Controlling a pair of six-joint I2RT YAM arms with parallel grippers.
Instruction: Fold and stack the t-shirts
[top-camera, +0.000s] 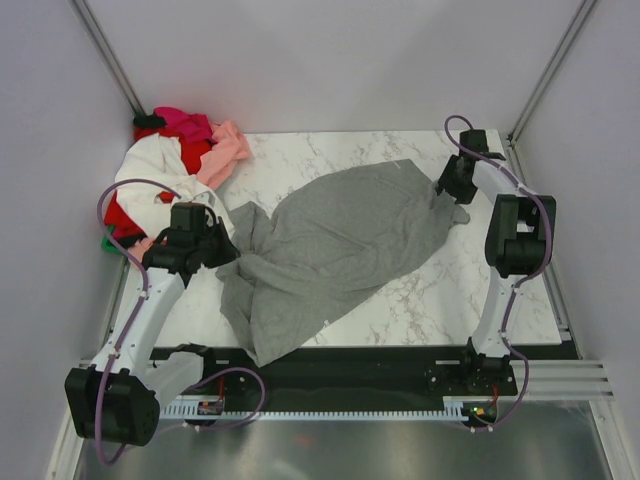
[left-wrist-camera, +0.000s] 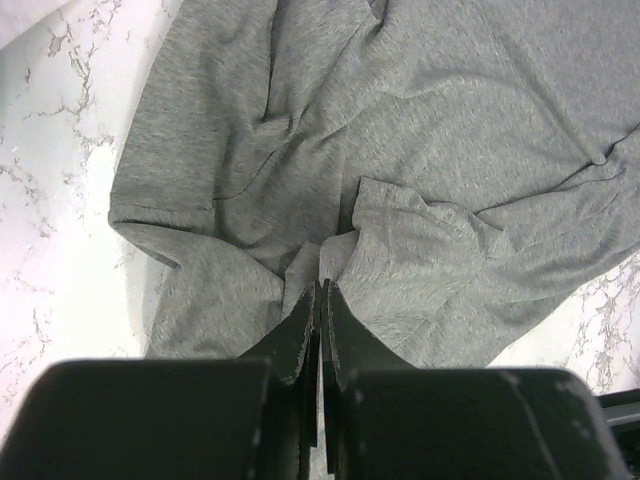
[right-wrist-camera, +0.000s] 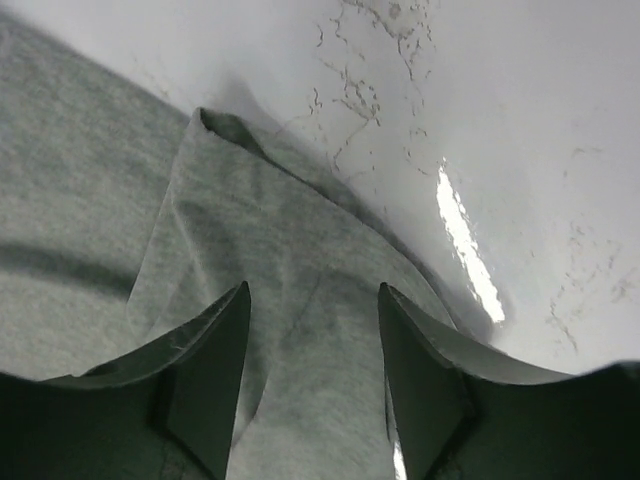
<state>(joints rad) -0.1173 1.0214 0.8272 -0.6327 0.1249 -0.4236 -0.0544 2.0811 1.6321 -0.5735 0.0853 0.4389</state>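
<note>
The left gripper (left-wrist-camera: 320, 292) is seen closed, its two fingers pressed together on a bunched fold of the grey t-shirt (top-camera: 340, 245), which is pinched between the tips. The grip is taken at the grey t-shirt's left end, where the cloth is gathered into creases and drawn up toward the fingers.

The right gripper (right-wrist-camera: 313, 295) is held with its fingers well apart at the grey t-shirt's far right end. A narrow flap of the grey cloth is seen lying between the two fingers, and nothing is clamped. Whether the fingertips touch the cloth cannot be told.

Between the two grippers the grey t-shirt is spread slantwise over the marble table (top-camera: 480, 290), flatter toward its right end and rumpled toward its left. Its near-left part is seen reaching over the table's near edge onto the dark strip there.

Beyond the grey t-shirt's left end a loose pile of other shirts is heaped unfolded. A white t-shirt (top-camera: 150, 165) lies nearest, with a red one (top-camera: 190, 152), a magenta one (top-camera: 185, 122) and a pink one (top-camera: 228, 148) behind it. A scrap of green cloth (top-camera: 108, 240) is seen at the pile's left edge.
</note>
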